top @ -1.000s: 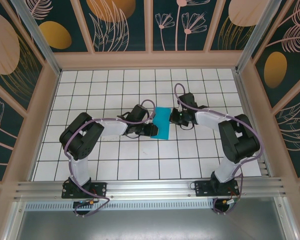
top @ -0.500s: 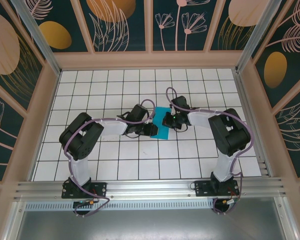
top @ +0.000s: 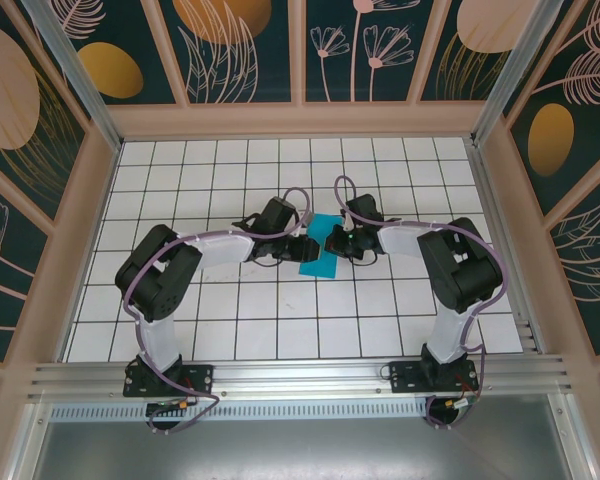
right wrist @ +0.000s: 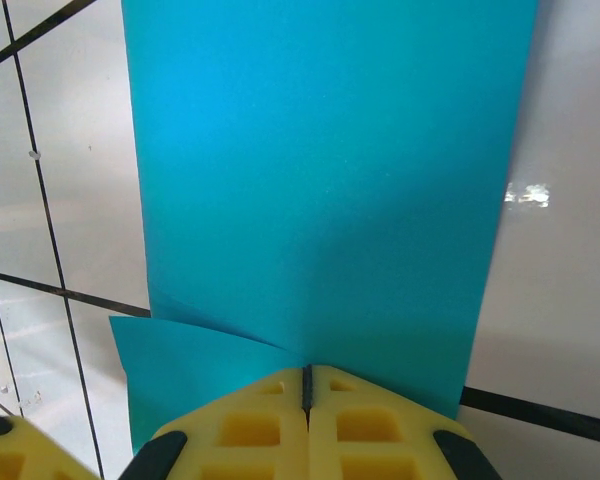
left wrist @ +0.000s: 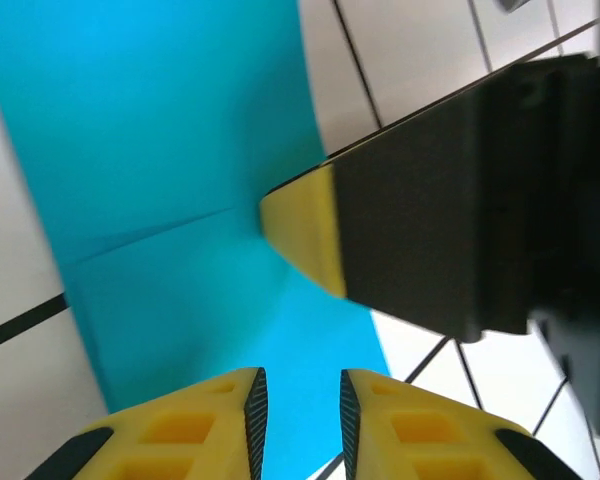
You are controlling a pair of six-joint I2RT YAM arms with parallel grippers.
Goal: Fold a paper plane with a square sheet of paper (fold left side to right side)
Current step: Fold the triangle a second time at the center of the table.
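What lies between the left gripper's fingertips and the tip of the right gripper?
The square sheet of paper, teal and creased, spans that stretch in the left wrist view, from the left gripper up to the closed tip of the right gripper.

Table top point(top: 230, 310): white tiles, thin black grid lines point(top: 277, 300), glossy. Bare tiles run from 7 round to 11 o'clock and from 1 to 5 o'clock.

Pale wooden border point(top: 300, 120) frames the tiles at 12, 3 and 9 o'clock.

Wall panels point(top: 245, 45) behind the border: dark teal, pink line-drawn flowers and leaves, orange ovals at 11 and 2 o'clock.

Silver metal posts stand in the far corners, one at 10 o'clock point(top: 70, 65), one at 2 o'clock point(top: 525, 60).

Ribbed aluminium rail point(top: 300, 375) crosses the near edge at 6 o'clock; grey metal sheet point(top: 300, 440) lies beyond it.

Right wrist view: white tile point(right wrist: 60, 180) with black lines, a small bright glare point(right wrist: 525, 195) at 3 o'clock.
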